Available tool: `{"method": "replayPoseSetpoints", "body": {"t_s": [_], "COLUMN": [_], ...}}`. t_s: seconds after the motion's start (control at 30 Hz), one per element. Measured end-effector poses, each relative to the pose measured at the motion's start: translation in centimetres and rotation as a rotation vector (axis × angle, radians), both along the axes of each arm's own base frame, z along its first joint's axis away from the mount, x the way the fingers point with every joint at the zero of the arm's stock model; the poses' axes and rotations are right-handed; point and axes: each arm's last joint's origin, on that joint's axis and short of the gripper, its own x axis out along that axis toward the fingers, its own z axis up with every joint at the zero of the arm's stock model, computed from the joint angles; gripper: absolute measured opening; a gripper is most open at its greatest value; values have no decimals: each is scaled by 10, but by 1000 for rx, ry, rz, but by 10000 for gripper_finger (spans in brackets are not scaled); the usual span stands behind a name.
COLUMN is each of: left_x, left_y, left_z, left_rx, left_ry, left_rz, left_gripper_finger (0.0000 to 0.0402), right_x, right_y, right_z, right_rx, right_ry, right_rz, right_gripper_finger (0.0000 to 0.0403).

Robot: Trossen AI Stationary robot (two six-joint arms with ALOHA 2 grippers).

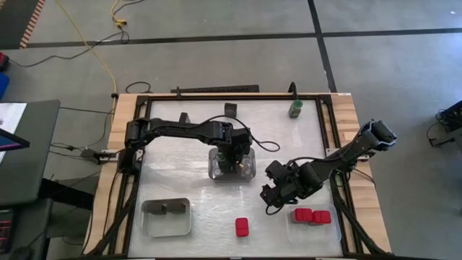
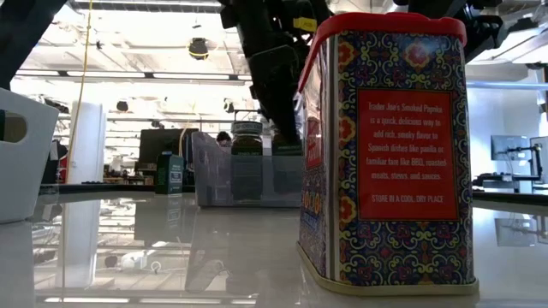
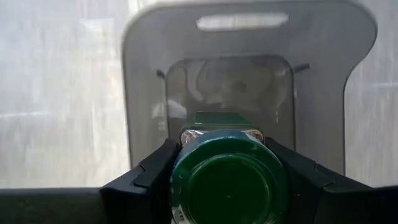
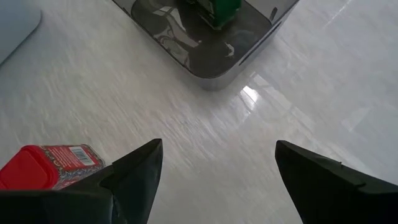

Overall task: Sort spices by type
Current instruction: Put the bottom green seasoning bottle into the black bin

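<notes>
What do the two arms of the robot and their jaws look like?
Both arms are dark, nearly black, built of chunky jointed segments. A thin black cable loops beside the left arm. The right gripper has two matte black wedge-shaped jaws; the left gripper has similar angular black ones.

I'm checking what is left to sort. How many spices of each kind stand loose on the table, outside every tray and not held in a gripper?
Green-lidded jar: 1
Dark container: 2
Red-topped tin: 1
Total: 4
</notes>
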Motion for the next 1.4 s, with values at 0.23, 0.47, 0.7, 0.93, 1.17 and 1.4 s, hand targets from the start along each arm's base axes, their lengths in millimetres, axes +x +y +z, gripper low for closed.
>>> {"method": "replayPoseSetpoints", "body": {"t_s": [0.23, 0.47, 0.7, 0.93, 1.17, 1.4], "left_x": [0, 0, 0, 1, 1, 1], "left_y": [0, 0, 0, 0, 1, 1], "left_z": [0, 0, 0, 0, 0, 0], "left_rx": [3, 0, 1, -22, -10, -24], "left_ry": [1, 0, -3, -5, -7, -9], "left_rz": [2, 12, 9, 62, 114, 152], "left_gripper_finger": [220, 221, 223, 223, 223, 224], "right_x": [0, 0, 0, 0, 0, 0], "right_y": [0, 0, 0, 0, 0, 0], "right_z": [0, 0, 0, 0, 0, 0], "right_rx": [1, 1, 1, 1, 1, 0], "right_ry": [-1, -1, -1, -1, 0, 0], "right_rz": [1, 0, 1, 1, 2, 4], "right_gripper_finger": [338, 338, 338, 338, 338, 338]}}
